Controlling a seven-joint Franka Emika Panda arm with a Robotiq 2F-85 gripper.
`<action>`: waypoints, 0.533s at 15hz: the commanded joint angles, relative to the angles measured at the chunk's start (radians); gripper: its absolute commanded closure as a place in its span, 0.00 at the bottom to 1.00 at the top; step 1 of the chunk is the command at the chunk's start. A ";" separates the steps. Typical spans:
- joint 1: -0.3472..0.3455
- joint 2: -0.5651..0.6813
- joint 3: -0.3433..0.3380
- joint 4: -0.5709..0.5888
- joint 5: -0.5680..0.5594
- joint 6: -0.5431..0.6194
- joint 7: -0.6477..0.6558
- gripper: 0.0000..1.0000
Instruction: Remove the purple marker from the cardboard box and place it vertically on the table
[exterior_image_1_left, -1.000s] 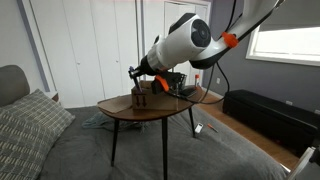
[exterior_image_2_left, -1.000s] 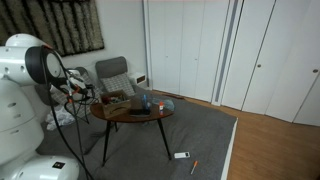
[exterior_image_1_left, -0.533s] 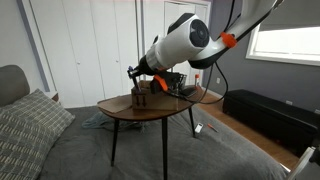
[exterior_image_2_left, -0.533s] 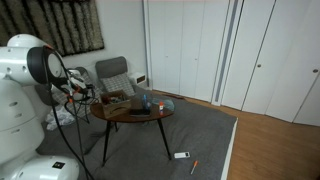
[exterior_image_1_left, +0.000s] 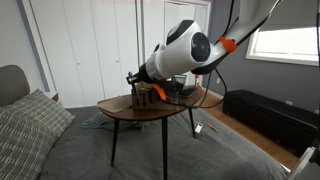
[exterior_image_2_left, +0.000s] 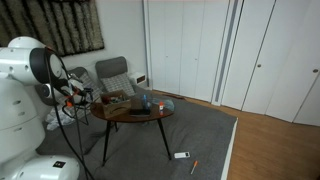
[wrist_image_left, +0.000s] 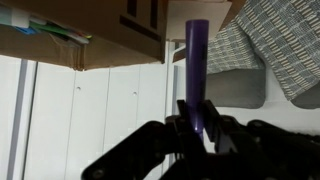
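One claw (wrist_image_left: 198, 128), closed narrowly on the purple marker (wrist_image_left: 197, 65). In the wrist view I see the pen clamped at its lower end between both fingers, its shaft running straight toward 12 o'clock. The cardboard box (wrist_image_left: 95, 40) fills that view from 10 to 12 o'clock; I cannot tell whether the marker's tip touches it. In an exterior view the arm's end sits just at 10 o'clock of the box, above the tabletop (exterior_image_1_left: 125, 112).
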 joint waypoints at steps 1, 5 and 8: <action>-0.014 0.007 0.049 -0.042 -0.097 -0.112 0.136 0.95; -0.004 0.034 0.086 -0.083 -0.158 -0.235 0.206 0.95; 0.000 0.056 0.110 -0.112 -0.207 -0.330 0.250 0.95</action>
